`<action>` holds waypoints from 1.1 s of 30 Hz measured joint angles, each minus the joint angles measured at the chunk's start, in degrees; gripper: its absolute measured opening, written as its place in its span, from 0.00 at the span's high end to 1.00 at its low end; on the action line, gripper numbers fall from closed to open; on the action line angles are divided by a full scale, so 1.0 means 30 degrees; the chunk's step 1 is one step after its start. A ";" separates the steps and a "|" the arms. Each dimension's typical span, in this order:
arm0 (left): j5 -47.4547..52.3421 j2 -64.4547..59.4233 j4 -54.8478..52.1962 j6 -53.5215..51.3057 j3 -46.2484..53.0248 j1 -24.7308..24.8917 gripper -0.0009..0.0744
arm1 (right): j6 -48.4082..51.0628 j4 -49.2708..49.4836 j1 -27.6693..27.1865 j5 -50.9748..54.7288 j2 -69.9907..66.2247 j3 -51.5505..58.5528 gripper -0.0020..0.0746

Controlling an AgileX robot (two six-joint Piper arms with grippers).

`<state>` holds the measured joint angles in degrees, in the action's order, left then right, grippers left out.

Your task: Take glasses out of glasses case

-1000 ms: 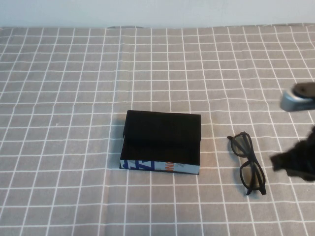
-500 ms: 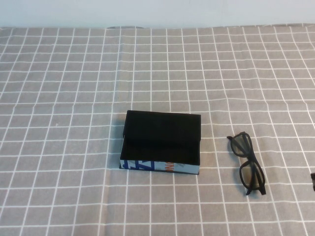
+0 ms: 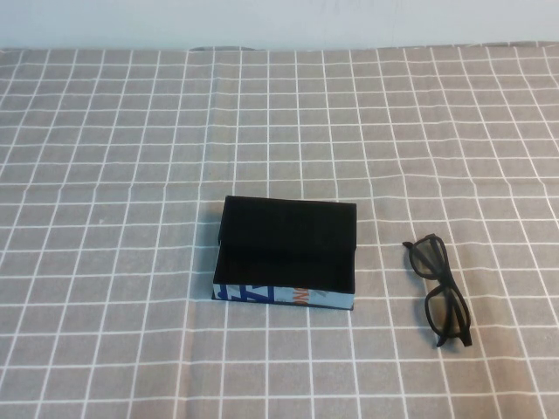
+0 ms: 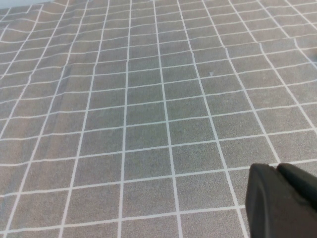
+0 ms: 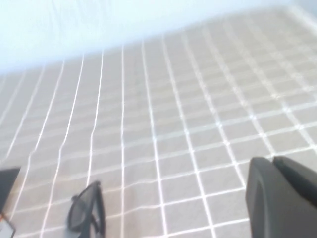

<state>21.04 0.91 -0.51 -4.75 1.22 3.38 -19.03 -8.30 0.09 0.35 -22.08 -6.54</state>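
The glasses case (image 3: 286, 253) lies open in the middle of the table, with a black lining and a white front edge printed in blue and orange. The black glasses (image 3: 439, 291) lie on the cloth to the right of the case, outside it. Neither gripper shows in the high view. In the left wrist view my left gripper (image 4: 278, 166) is shut and empty over bare cloth. In the right wrist view my right gripper (image 5: 272, 159) is shut and empty, well away from the glasses (image 5: 88, 210). A corner of the case (image 5: 7, 182) also shows there.
A grey cloth with a white grid (image 3: 131, 157) covers the whole table. A pale wall (image 3: 279, 22) runs along the far edge.
My right arm, beside the glasses at the right edge a second ago, has drawn back out of the high view. The case and the glasses have not moved.
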 joint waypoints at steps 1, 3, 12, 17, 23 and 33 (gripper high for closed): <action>0.0000 0.0000 0.0000 0.0000 0.0000 0.0000 0.99 | 0.0000 0.0000 -0.0225 -0.0462 0.1050 0.0885 1.00; 0.0000 0.0000 0.0000 0.0000 0.0000 0.0000 0.99 | 0.0000 0.0000 -0.0417 -0.0719 0.3042 0.2094 1.00; 0.0000 0.0000 0.0000 0.0000 0.0000 0.0000 0.99 | -0.0034 0.0675 -0.0464 0.2148 0.7490 0.2697 1.00; 0.0000 0.0000 0.0000 0.0000 0.0000 0.0000 0.99 | -0.0034 0.0712 -0.0464 0.2444 0.7490 0.2697 1.00; 0.0000 0.0000 0.0000 0.0000 0.0000 0.0000 0.99 | 0.4935 0.4737 -0.0464 0.2903 0.7490 0.2697 1.00; 0.0000 0.0000 0.0000 0.0000 0.0000 0.0000 0.99 | 1.0164 0.7309 -0.0208 0.5689 0.7499 0.2726 1.00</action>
<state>21.04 0.91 -0.51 -4.75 1.22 3.38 11.46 13.63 -0.54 17.42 0.42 1.63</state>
